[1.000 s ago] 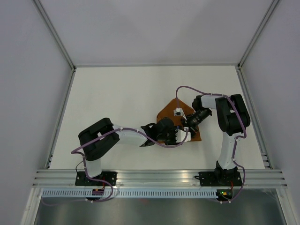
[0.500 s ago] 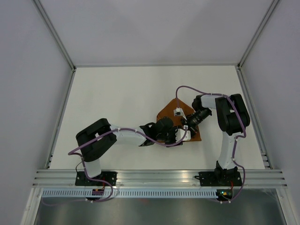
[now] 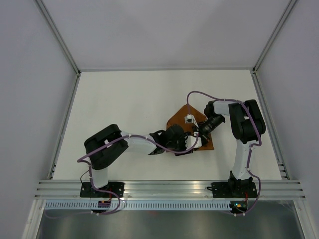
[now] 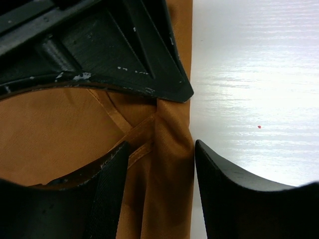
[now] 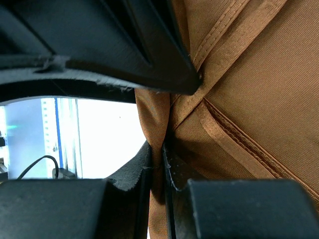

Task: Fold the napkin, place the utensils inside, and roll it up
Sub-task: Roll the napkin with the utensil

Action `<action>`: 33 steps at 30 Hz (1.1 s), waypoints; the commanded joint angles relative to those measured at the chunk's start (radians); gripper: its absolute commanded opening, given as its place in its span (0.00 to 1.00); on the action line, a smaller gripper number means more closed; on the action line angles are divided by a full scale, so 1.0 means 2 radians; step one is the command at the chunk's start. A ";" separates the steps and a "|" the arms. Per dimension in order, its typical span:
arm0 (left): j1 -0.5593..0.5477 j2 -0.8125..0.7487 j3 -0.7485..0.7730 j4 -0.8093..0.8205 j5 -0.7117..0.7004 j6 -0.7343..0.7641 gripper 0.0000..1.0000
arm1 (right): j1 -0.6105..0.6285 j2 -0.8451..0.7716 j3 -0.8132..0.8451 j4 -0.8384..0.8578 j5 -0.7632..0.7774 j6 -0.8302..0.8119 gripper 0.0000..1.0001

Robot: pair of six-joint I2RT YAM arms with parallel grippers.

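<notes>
White table spreads before me under even light, pale grey walls left, right and far, aluminium rail nearest

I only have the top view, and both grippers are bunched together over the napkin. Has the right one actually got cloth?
Observer: Yes. In the right wrist view the right gripper is pinched tight on a thin fold of the napkin.
Operator: And the left?
Observer: The left gripper is open. Its fingers stand on either side of a looser fold at the napkin's edge and do not look to be squeezing it.
Operator: Any knife under there?
Observer: No knife shows in any view. The wrist views show cloth and bare table, and the right one also the rail and a black cable.
</notes>
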 commanded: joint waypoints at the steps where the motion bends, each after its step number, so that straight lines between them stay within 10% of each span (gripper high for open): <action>1: 0.008 0.016 0.004 0.008 0.000 -0.019 0.61 | 0.000 0.016 0.008 0.021 0.007 -0.025 0.18; 10: 0.011 0.040 0.031 -0.048 0.040 -0.008 0.62 | 0.000 0.022 0.013 0.014 0.007 -0.028 0.18; 33: 0.045 0.082 0.103 -0.187 0.146 -0.053 0.27 | -0.007 0.021 0.018 0.001 -0.009 -0.032 0.20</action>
